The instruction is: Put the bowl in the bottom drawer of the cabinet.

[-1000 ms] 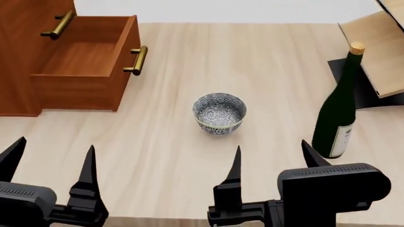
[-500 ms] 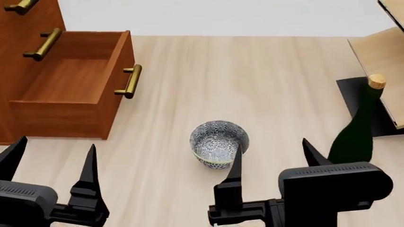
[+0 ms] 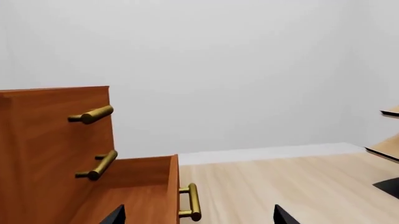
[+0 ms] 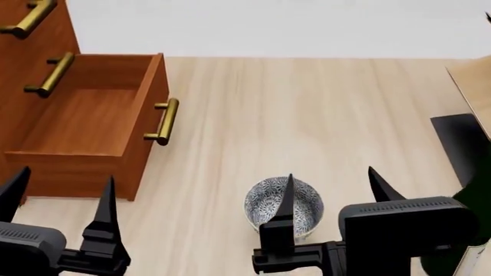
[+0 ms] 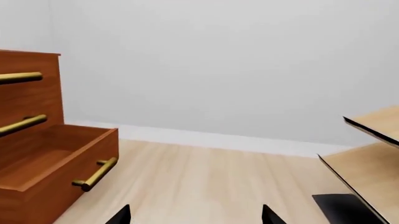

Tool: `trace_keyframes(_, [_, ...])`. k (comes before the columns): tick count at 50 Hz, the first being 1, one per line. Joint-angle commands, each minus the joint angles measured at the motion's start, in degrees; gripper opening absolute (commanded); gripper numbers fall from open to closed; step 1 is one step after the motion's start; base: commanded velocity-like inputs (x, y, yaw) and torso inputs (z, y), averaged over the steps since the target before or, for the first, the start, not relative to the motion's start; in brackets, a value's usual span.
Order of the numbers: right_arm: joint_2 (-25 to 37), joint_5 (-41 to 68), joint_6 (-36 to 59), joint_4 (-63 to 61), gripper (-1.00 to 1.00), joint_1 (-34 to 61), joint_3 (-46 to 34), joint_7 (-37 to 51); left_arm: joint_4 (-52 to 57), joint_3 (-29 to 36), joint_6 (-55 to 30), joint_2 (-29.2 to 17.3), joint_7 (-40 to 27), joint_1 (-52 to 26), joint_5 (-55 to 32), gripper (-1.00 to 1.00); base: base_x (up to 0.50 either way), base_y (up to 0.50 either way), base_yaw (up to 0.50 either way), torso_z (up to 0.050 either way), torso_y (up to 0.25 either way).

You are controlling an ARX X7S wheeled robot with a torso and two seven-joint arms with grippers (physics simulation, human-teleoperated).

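At the far left stands the cabinet, its bottom drawer pulled out and open toward the table's middle. In front of it the left gripper hovers with its fingers spread apart, holding nothing. Further right, the bowl sits upright on the wooden table, well apart from the drawer and partly hidden behind one finger of the right gripper, whose fingers are also spread wide and empty. A dark bottle shows at the right edge.
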Motion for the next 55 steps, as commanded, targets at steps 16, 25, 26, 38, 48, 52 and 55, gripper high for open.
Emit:
trace_keyframes(16, [0.39,0.94,0.41,-0.44,1.0,0.62,-0.37,0.88,0.5,-0.25,-0.44,-0.71,-0.76,-0.32,-1.46,1.0,0.15,0.0,0.0,0.0,0.001])
trace_keyframes(25, [0.66,1.07,0.59,-0.68,1.0,0.75,-0.59,1.27,-0.43,0.05,1.6,-0.93,-0.75,0.61,-1.26,1.0,0.14,0.0,0.0,0.0,0.0])
trace_keyframes(26, [0.69,1.14,0.66,-0.75,1.0,0.74,-0.56,1.31,0.59,-0.14,0.06,-0.98,-0.99,0.04,-1.77,1.0,0.15,0.0,0.0,0.0,0.0])
trace_keyframes(38, [0.83,1.57,0.55,-0.82,1.0,0.71,-0.61,1.64,1.15,-0.05,-0.55,-1.33,-1.43,-0.23,-2.34,1.0,0.15,0.0,0.0,0.0,0.0])
trace_keyframes(48, [1.09,1.86,0.71,-1.22,1.0,0.73,-0.66,2.04,1.35,0.35,-0.63,-1.57,-1.69,-0.32,-2.57,1.0,0.15,0.0,0.0,0.0,0.001])
trace_keyframes(52, [1.14,1.95,0.56,-1.12,1.0,0.72,-0.72,2.13,0.18,0.71,1.38,-1.7,-1.45,0.51,-2.11,1.0,0.14,0.0,0.0,0.0,0.0])
trace_keyframes(55, [1.16,2.09,0.53,-1.08,1.0,0.74,-0.71,2.18,1.33,0.52,-0.58,-1.76,-1.86,-0.37,-2.72,1.0,0.15,0.0,0.0,0.0,0.0])
